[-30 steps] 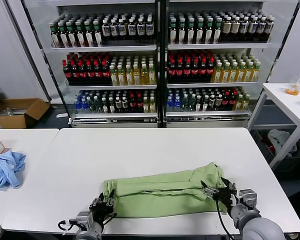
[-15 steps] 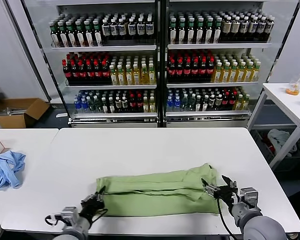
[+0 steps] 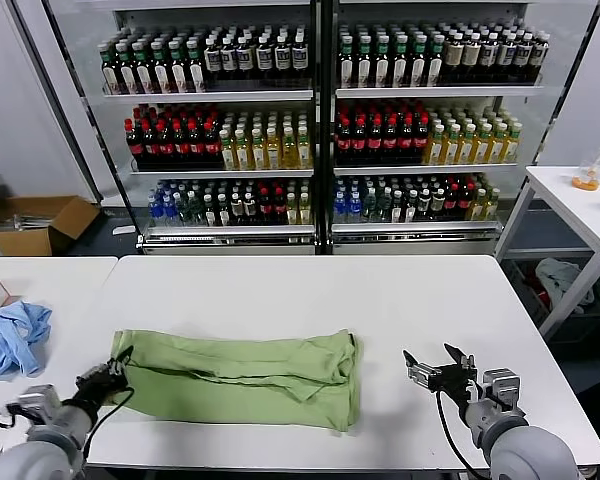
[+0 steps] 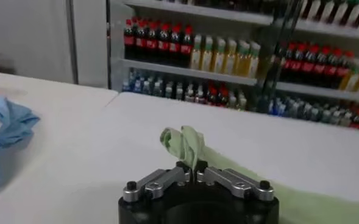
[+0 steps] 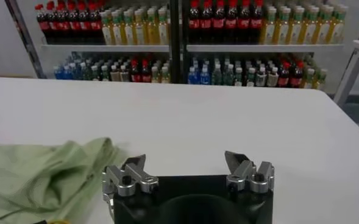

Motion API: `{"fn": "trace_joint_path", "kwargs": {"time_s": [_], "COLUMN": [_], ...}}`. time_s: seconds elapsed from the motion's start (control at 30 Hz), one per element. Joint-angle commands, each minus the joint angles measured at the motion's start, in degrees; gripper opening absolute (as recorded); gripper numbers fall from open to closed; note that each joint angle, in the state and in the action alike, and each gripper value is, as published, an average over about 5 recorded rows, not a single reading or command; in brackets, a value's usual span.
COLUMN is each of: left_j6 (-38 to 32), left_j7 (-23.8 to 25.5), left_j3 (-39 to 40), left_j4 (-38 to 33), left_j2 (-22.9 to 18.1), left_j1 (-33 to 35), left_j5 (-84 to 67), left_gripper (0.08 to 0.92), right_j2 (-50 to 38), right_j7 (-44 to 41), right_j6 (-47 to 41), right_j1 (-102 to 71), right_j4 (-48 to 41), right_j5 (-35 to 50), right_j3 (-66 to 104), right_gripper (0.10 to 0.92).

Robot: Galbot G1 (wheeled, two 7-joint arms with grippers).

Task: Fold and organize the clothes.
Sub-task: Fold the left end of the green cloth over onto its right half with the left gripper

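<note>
The left hand [image 3: 113, 367] is clenched on the end of the light green soft-fabric polo shirt [image 3: 245, 375]; in the left wrist view its two fingers [image 4: 167, 177] meet with a tuft of green cloth [image 4: 185, 143] pinched between them and standing up just past the tips. This hand sits low over the near edge of the white desk [image 3: 300, 290], its forearm reaching in from the robot's own side. From the grip the shirt stretches away toward the right hand as a long, folded band lying flat on the desk, its far end bunched in thicker folds.

The right hand [image 3: 437, 365] is released, its fingers [image 5: 135, 163] spread wide and holding nothing. It hovers just above the desk, apart from the shirt's far end, which lies on its left-arm side.

On the neighbouring white desk beyond the left hand lies a crumpled light blue garment [image 3: 13, 338]. Behind the desks stands a glass-doored drinks cooler [image 3: 320, 120] with shelves of bottles, and a brown cardboard box [image 3: 40, 225] lies on the floor.
</note>
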Motion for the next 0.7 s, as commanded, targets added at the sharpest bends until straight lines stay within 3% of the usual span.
{"fn": "trace_joint_path", "kwargs": {"time_s": [0.03,0.17,0.3,0.7], "left_j6": [4.0,4.0,3.6,2.1], "left_j7": [1.4,1.6,1.6,0.0], "left_j3": [-4.2,5.2,13.8,26.4], "left_j4": [-13.8,-18.5,-17.5,-4.4], "left_j2": [-2.7,-10.3,-15.7,-22.1], "left_j1": [0.2,-0.3,-1.6,-9.4], "left_j5": [-23.7,-24.4,-23.0,-18.7], "left_gripper": [0.101,0.101,0.101,0.101], "right_j2": [-0.5,-0.7,-0.8,-1.4], "right_j7": [-0.5,-0.7,-0.8,-1.0], "right_j6": [0.0,0.0,0.1,0.3], "right_j1": [0.0,0.0,0.3,1.2], "right_j4": [0.2,0.3,0.2,-0.6], "right_j5": [-1.1,-1.8,-1.9,-1.9], "right_j3": [0.0,-0.3,-0.4,-0.6], "right_gripper": [0.823,0.823,0.823,0.823]}}
